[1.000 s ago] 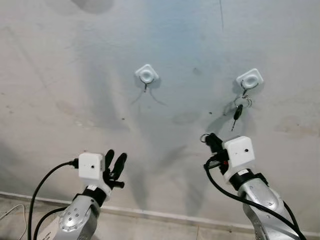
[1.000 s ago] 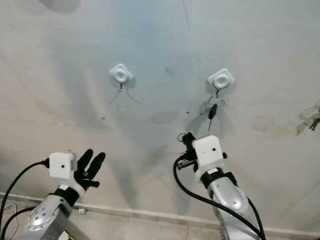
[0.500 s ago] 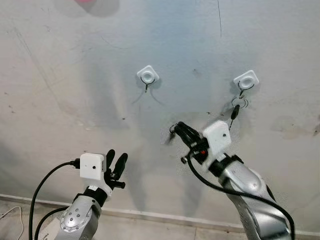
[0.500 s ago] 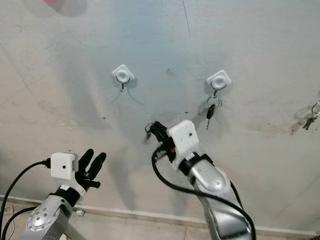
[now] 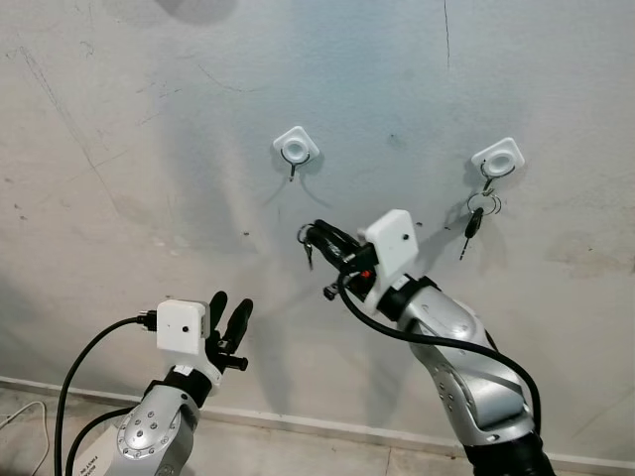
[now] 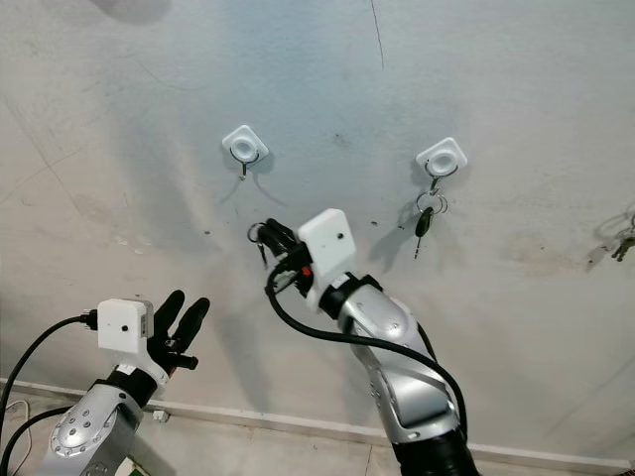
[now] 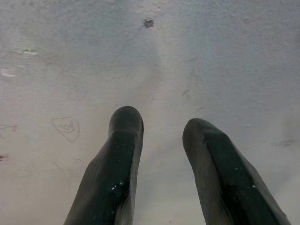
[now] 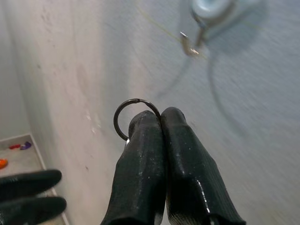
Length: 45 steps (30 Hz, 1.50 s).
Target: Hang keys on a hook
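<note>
We see the right gripper (image 5: pixel 316 238) raised against the wall (image 5: pixel 119 119), its fingers pressed together on a key ring (image 8: pixel 133 118), just below and right of the bare left hook (image 5: pixel 295 151). The right hook (image 5: pixel 496 159) carries another set of keys (image 5: pixel 474 218). The left gripper (image 5: pixel 228 317), low at left, is spread open and holds nothing.

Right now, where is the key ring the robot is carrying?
The key ring is pinched in the right gripper, raised at the wall just below the empty left hook.
</note>
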Motion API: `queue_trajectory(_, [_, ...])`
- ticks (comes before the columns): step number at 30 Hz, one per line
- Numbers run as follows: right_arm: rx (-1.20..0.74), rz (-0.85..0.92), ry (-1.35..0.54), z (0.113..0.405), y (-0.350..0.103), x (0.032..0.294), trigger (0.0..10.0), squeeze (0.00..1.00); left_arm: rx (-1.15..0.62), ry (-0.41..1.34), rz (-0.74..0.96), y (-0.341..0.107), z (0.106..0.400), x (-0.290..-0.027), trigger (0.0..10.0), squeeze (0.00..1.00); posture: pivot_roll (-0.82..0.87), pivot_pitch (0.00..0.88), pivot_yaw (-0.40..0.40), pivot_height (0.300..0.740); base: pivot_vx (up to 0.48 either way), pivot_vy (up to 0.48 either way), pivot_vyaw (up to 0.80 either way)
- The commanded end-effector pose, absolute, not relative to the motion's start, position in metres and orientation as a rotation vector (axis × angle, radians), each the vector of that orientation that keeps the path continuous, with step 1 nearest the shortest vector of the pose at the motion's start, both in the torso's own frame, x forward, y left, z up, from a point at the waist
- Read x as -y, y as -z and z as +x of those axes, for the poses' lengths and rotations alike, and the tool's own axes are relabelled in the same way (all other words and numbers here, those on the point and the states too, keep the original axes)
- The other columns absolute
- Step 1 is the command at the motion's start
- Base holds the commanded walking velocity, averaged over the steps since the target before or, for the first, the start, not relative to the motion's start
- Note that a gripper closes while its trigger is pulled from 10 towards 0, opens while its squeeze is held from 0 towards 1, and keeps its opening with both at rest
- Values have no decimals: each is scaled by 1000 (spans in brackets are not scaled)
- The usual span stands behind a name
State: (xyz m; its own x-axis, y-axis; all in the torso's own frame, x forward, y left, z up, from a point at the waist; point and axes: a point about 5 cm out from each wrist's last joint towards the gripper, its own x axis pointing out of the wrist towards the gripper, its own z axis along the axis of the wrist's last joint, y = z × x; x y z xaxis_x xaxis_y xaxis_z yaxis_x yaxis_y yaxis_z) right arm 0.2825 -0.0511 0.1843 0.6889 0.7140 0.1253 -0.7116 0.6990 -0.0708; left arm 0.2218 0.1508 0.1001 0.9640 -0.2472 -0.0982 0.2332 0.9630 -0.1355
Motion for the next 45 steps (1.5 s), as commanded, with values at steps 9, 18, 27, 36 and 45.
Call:
queue_trajectory(9, [246, 10, -779, 299, -205, 36, 10000, 0, -84, 242, -98, -108, 228, -152, 10000, 0, 28, 0, 71, 740, 0, 0, 0])
queue_trajectory(18, [287, 2, -714, 311, -212, 42, 10000, 0, 16, 367, -59, -126, 236, -137, 10000, 0, 25, 0, 69, 740, 0, 0, 0])
queue_trajectory(27, [306, 6, -644, 313, -214, 45, 10000, 0, 17, 382, -61, -126, 239, -135, 10000, 0, 18, 0, 78, 740, 0, 0, 0])
queue_trajectory(36, [306, 15, -624, 311, -216, 43, 10000, 0, 16, 393, -62, -126, 240, -132, 10000, 0, 16, 0, 80, 740, 0, 0, 0])
queue_trajectory(45, [296, 12, -607, 305, -213, 41, 10000, 0, 10, 388, -56, -125, 240, -132, 10000, 0, 15, 0, 81, 740, 0, 0, 0])
